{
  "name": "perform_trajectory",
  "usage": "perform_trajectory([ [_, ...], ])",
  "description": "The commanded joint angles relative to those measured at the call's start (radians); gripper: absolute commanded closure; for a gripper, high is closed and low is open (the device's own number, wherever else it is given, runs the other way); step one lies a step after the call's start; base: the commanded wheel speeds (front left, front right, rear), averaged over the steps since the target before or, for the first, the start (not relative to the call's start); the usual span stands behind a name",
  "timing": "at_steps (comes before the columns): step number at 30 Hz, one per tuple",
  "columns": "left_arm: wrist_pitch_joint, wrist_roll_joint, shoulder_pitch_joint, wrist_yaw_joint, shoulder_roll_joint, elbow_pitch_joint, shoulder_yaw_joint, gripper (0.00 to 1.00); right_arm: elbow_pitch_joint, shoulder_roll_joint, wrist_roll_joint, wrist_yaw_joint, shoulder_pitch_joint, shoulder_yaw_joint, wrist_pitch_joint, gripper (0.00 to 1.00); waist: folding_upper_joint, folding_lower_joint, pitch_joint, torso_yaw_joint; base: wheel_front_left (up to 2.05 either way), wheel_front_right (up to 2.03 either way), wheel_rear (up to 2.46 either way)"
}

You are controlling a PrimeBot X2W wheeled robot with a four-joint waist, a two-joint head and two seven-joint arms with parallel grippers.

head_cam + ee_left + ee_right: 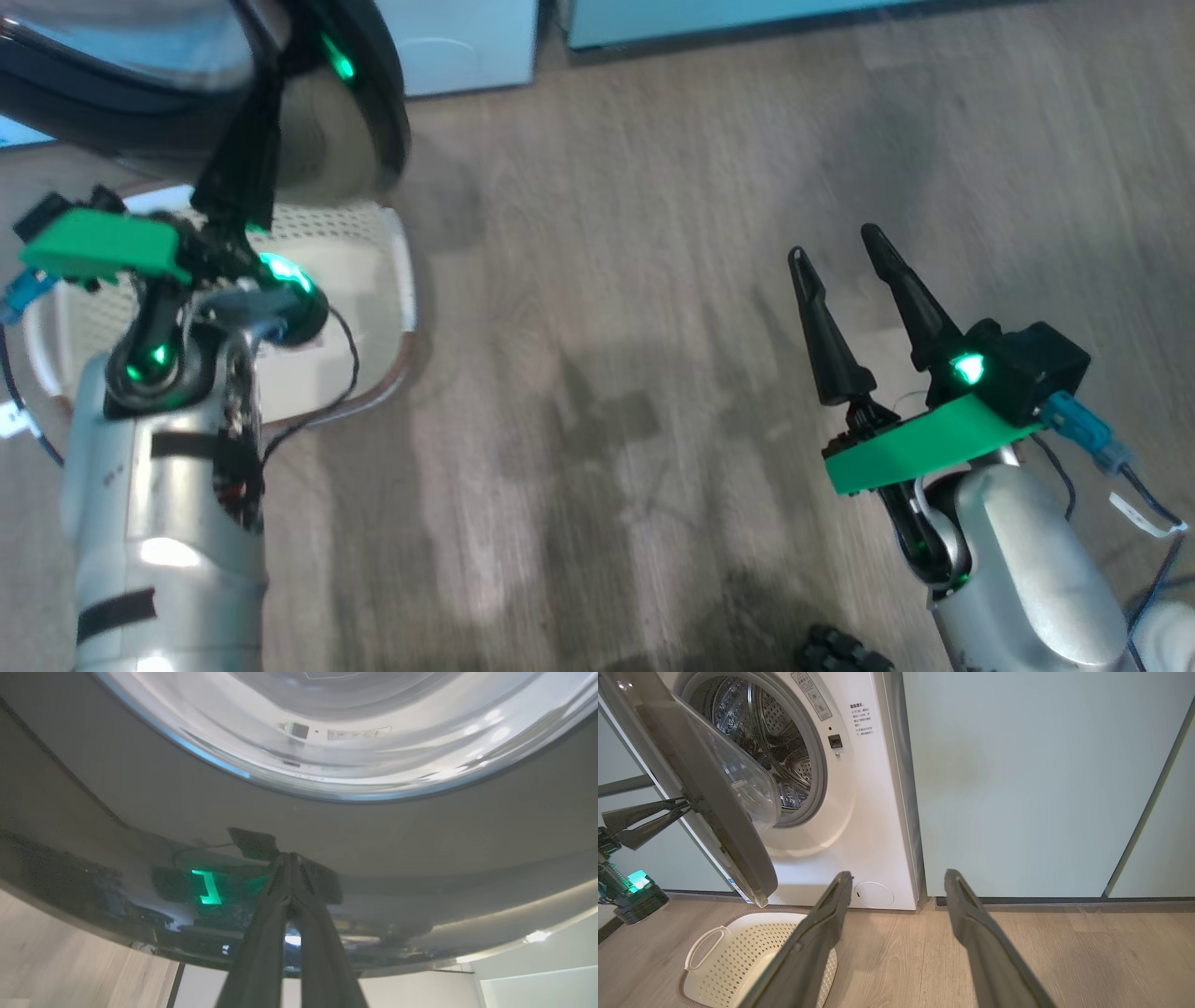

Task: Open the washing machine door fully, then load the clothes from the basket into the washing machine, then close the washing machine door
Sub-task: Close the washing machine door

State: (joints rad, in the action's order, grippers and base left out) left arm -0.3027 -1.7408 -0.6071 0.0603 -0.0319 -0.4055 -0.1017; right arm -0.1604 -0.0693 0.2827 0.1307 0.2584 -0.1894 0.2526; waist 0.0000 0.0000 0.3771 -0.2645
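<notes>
The washing machine (pixel 864 812) stands with its drum mouth (pixel 761 742) uncovered. Its door (pixel 724 830) hangs part-way open, black rim (pixel 378 112) and glass bowl (pixel 752 788) showing. My left gripper (pixel 266 89) is shut with nothing in it, its tips pressed against the door's glossy outer face (pixel 140 812); the tips (pixel 289 856) meet the rim. The same gripper (pixel 689 805) shows behind the door. The white perforated basket (pixel 752 917) sits on the floor under the door, below my left wrist (pixel 406 280); the part of it in view is bare. The clothes are out of view. My right gripper (pixel 836 243) hovers open over the floor, aimed at the machine's base (pixel 899 875).
Pale green cabinet panels (pixel 1017 788) stand right of the machine and behind the door. A wood floor (pixel 607 327) stretches between my two arms. A dark wheel (pixel 840 653) of my base is at the bottom edge. A round filter cover (pixel 874 894) is low on the machine.
</notes>
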Motion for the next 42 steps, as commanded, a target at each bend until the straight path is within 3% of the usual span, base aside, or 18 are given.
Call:
perform_trajectory([
  [1,0.015,-0.004,-0.050,0.012,-0.018,0.020,-0.023,1.00,0.039,0.008,0.008,0.000,0.019,-0.013,0.009,0.00,0.0000,0.0000,0.048,-0.054,0.00,0.00,0.00],
  [16,0.240,0.082,-0.311,0.030,-0.045,-0.108,-0.083,1.00,0.055,0.019,0.082,0.000,0.021,-0.012,0.009,0.00,0.0000,0.0000,0.133,-0.235,0.00,0.00,0.00],
  [25,0.372,0.131,-0.476,0.058,-0.046,-0.287,-0.099,1.00,0.077,0.019,0.101,0.000,-0.017,0.031,0.009,0.00,0.0000,0.0000,0.141,-0.252,0.00,0.00,0.00],
  [30,0.380,0.141,-0.515,0.069,-0.043,-0.340,-0.092,1.00,0.077,0.019,0.104,0.000,-0.019,0.028,0.009,0.00,0.0000,0.0000,0.136,-0.251,0.00,0.00,0.00],
  [37,0.332,0.174,-0.431,0.070,-0.051,-0.295,-0.055,1.00,0.059,0.019,0.087,0.000,0.010,0.000,0.009,0.00,0.0000,0.0000,0.096,-0.235,0.00,0.00,0.00],
  [42,0.286,0.205,-0.328,0.070,-0.041,-0.247,0.009,1.00,0.047,0.019,0.059,0.000,0.014,0.010,0.009,0.00,0.0000,0.0000,0.047,-0.187,0.00,0.00,0.00],
])
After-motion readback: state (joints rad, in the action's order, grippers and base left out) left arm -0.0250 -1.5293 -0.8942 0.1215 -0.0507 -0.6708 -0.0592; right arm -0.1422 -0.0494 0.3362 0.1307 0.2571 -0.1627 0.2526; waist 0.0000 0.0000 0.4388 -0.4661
